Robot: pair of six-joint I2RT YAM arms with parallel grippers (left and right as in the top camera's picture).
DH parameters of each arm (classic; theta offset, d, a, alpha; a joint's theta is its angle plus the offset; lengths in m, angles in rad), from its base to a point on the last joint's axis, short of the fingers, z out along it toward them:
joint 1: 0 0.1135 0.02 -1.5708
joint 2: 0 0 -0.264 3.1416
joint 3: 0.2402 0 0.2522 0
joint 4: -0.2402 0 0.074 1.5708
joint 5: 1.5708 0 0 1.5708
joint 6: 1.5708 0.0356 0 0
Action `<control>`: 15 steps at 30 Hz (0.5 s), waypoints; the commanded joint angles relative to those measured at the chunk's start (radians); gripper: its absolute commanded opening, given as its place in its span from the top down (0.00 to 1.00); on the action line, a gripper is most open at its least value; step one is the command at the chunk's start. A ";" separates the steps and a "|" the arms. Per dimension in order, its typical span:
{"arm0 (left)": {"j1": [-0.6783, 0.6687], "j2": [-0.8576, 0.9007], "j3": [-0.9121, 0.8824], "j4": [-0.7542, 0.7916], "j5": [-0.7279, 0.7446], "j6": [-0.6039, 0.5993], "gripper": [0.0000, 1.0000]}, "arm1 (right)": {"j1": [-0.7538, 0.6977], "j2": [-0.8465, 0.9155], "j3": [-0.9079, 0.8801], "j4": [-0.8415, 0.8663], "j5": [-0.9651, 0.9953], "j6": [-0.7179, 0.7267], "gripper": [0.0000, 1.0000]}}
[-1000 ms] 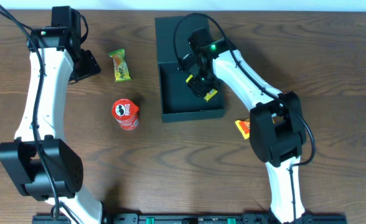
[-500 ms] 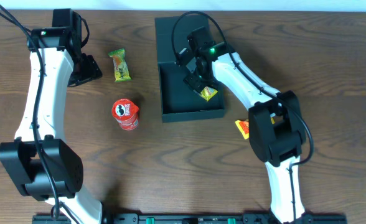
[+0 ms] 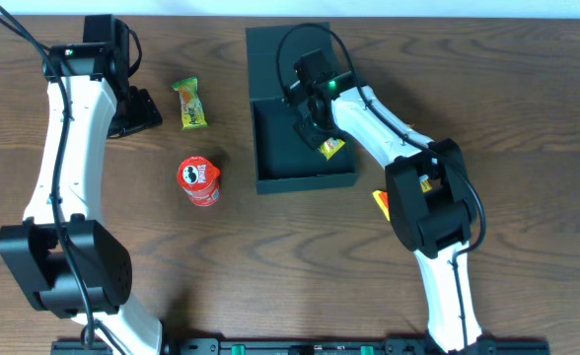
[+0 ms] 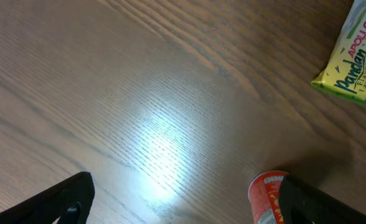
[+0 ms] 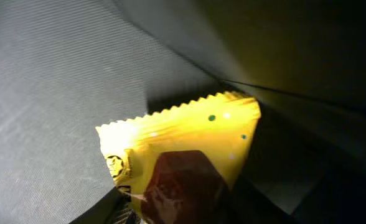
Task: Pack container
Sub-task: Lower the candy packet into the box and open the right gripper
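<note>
Overhead: fixed, looks straight down on table [image 3: 527, 89], wide enough for the whole workspace. Left wrist: close, tilted onto bare wood; shares red can [image 4: 268, 198] and green packet [image 4: 350, 56] with overhead. Right wrist: very close, inside container [image 5: 40, 81]; yellow packet [image 5: 189, 134] in the lower middle of the frame. Probably a corner, too dark to be sure.

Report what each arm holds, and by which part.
Left jaws: wide open, nothing held. Right jaws hang over the yellow packet in the box; whether they grip it cannot be told.

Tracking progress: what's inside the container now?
One yellow snack packet in the container, near its right wall. The right arm covers part of the floor; anything beneath is hidden.
</note>
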 commanded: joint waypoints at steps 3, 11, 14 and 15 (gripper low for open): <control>0.004 -0.003 0.018 -0.004 0.000 0.007 0.05 | 0.016 0.015 -0.007 -0.008 0.055 0.316 0.58; 0.004 -0.003 0.018 -0.011 0.000 0.006 0.05 | 0.016 0.015 -0.007 -0.076 0.152 0.669 0.57; 0.004 -0.003 0.017 -0.011 0.000 0.006 0.05 | 0.016 0.015 -0.006 -0.101 0.218 0.730 0.57; 0.004 -0.003 0.018 -0.011 0.000 0.006 0.04 | 0.016 0.015 -0.006 -0.100 0.230 0.730 0.57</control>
